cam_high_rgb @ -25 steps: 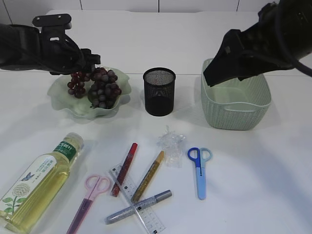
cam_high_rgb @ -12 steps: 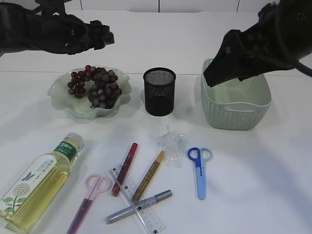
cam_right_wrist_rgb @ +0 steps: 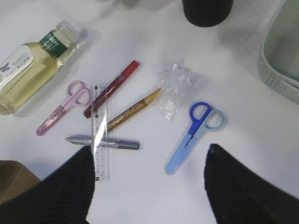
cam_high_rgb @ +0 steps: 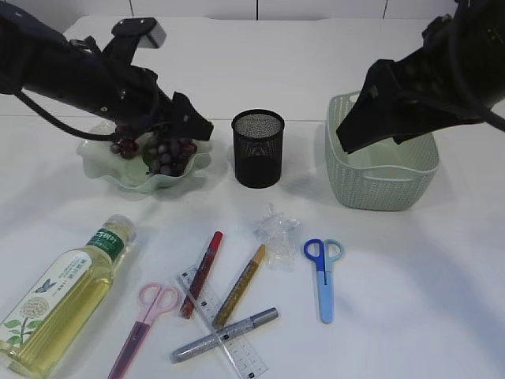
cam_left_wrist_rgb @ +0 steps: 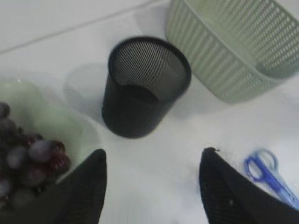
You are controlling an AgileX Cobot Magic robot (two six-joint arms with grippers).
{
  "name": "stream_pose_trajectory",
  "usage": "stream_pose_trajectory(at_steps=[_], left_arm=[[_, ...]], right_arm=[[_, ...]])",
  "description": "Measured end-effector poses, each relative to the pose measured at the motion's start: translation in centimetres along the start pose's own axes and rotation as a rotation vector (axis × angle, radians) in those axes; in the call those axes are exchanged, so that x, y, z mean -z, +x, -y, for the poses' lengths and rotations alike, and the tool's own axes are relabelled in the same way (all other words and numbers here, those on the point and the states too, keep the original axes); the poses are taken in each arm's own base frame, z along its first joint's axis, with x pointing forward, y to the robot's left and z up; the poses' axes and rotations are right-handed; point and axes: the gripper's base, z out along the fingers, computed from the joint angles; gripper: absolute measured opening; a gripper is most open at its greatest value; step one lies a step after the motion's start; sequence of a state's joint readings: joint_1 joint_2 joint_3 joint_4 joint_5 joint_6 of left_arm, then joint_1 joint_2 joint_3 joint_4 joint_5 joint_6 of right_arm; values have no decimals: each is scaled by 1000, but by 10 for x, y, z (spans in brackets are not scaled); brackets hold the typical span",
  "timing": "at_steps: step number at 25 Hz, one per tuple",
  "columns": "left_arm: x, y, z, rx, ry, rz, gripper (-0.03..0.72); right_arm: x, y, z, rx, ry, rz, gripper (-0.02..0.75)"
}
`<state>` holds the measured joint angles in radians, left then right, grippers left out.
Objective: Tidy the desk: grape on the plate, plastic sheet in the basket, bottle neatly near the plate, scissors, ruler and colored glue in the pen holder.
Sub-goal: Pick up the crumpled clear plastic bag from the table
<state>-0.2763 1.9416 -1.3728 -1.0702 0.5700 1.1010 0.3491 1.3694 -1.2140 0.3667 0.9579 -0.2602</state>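
One part of the task appears finished: the grapes [cam_high_rgb: 158,151] are seen lying on the green plate [cam_high_rgb: 102,167]. The left gripper [cam_left_wrist_rgb: 152,186] is held above the table between the plate and the pen holder [cam_high_rgb: 257,148], its jaws spread and nothing between them.

The rest is judged undone. The pen holder looks empty in the left wrist view, and nothing is seen in the basket [cam_high_rgb: 382,175]. The crumpled plastic sheet [cam_right_wrist_rgb: 175,87] lies on the table beside the blue scissors [cam_right_wrist_rgb: 194,130]. The pink scissors [cam_right_wrist_rgb: 63,107], the ruler [cam_right_wrist_rgb: 101,131] and three glue pens, red [cam_right_wrist_rgb: 111,88], gold [cam_right_wrist_rgb: 133,108] and silver [cam_right_wrist_rgb: 102,141], are scattered together. The bottle [cam_high_rgb: 65,292] lies on its side at the front left, well apart from the plate.

The right gripper [cam_right_wrist_rgb: 149,186] is held above this clutter, jaws spread wide and empty.
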Motion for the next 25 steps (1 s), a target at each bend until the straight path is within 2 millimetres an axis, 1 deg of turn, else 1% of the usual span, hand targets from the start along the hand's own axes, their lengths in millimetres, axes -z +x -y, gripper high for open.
stream_pose_trajectory(at_steps=[3,5,8,12,15,20,23,25], left_arm=[[4,9,5,3,40,-118,459],[13,10,11,8,56,-178,459],[34,6,22,-7,69,-235,459],[65,1,38,-36,44,-307,459],[82,1,51,-24,22,-364,459],[106,4,62,116,-21,-452,459],[120,6,69,200,-37,-504,459],[126,6,71,249,-61,-512,459]], right_arm=[[0,1,0,-6,-4,-16,565],[0,3,-1,-10,-7,-31,565],[0,5,-1,-17,-10,-57,565],[1,10,-1,-19,-12,-114,565],[1,14,-2,-18,-19,-160,565],[2,20,-2,-42,-17,-219,565],[4,23,0,-100,18,-260,565],[5,24,4,-148,67,-274,565]])
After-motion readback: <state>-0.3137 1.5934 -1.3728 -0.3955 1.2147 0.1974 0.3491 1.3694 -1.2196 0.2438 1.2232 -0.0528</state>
